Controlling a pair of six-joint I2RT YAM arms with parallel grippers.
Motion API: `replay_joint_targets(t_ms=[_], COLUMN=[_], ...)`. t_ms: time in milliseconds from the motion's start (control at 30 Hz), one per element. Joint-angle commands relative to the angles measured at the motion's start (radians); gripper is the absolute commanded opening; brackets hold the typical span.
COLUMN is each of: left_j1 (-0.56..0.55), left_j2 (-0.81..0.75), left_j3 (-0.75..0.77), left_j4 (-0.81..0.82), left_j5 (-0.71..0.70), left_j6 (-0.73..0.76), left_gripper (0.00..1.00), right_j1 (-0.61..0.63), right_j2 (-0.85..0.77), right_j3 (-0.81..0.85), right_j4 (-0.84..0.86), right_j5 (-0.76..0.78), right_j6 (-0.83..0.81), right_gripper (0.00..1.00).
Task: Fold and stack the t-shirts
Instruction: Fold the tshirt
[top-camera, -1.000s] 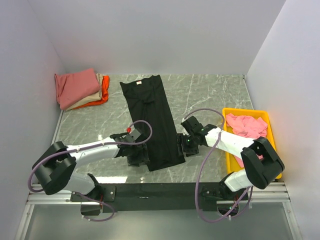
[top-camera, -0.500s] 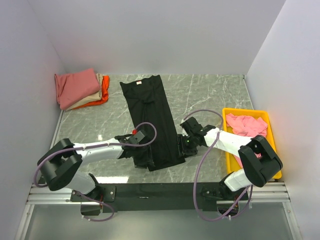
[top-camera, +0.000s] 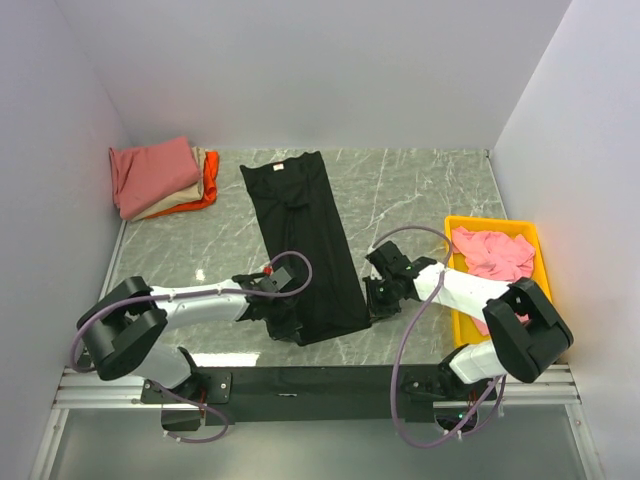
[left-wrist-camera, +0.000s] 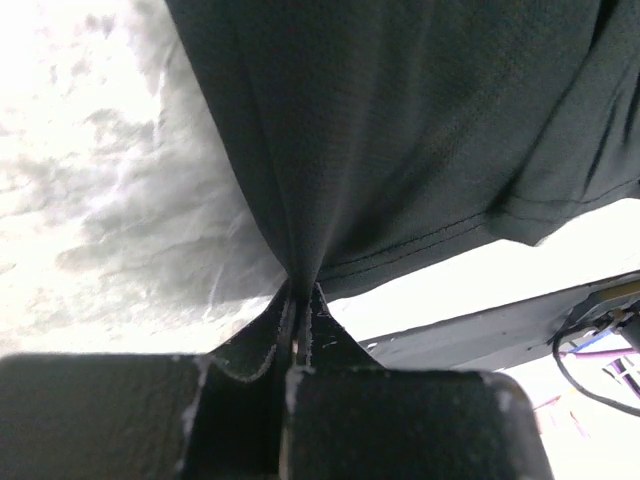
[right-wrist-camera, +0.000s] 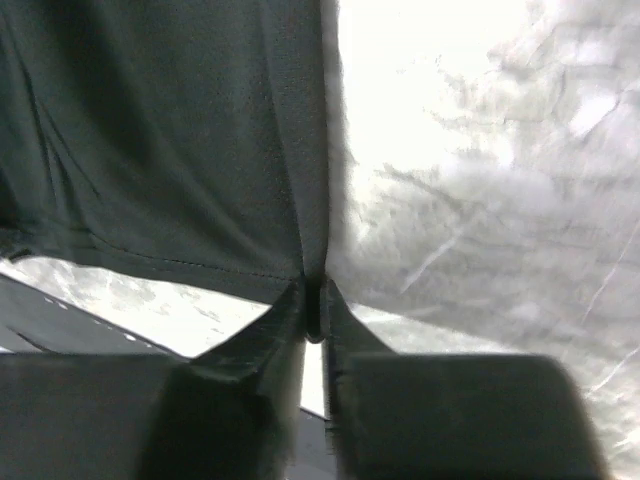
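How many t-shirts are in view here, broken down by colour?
black t-shirt: 1
dusty-red t-shirt: 1
beige t-shirt: 1
orange t-shirt: 1
pink t-shirt: 1
Total: 5

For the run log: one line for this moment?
left gripper: jaws shut on black t-shirt hem | right gripper: same | folded stack: far-left corner

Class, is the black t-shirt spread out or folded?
Partly folded: the black t-shirt lies as a long narrow strip, no sleeves showing, not yet folded crosswise.
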Motion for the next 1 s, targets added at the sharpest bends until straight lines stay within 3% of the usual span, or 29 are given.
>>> replay_joint_targets(t_ms=[0,200,433,600,700,833,967], left_j1=[-0.016,-0.046,-0.094,-0.106,-0.106,-0.105,0.007], left_j2=[-0.033,-0.115,-0.209,-0.229,-0.258,-0.249,-0.237], left_j3=[-0.047,-0.097,-0.125,-0.136,-0.157,-0.085,0.008], left_j4=[-0.069,-0.089,-0.023,-0.025,0.062,-0.011,-0.088], left_j5=[-0.024,-0.009,0.028,0.023,0.045,-0.003,-0.031], left_j6=[-0.025,-0.078,-0.108,-0.134,-0.137,-0.09,-0.007], left_gripper=[0.01,0.01,0.01,0.01,0.0,0.01,0.01], right_j1=[-0.003,-0.003,0.068,0.094,0.092,0.091,0.079], right_j2=[-0.014,-0.085,-0.185,-0.212,-0.221,-0.223,-0.183], right_j3=[-0.026,-0.055,-0.106,-0.084,-0.038,0.025,0.114], right_j4=[-0.052,-0.1,-0.08,-0.12,-0.138,-0.138,-0.147], right_j5=[0.034,0.051,-0.08,0.003,0.015,0.038,0.095], right_j6=[-0.001,-0.001,0.057,0.07,0.054,0.039,0.014], right_gripper=[0.02,0.0,0.0,0.0,0.0,0.0,0.0])
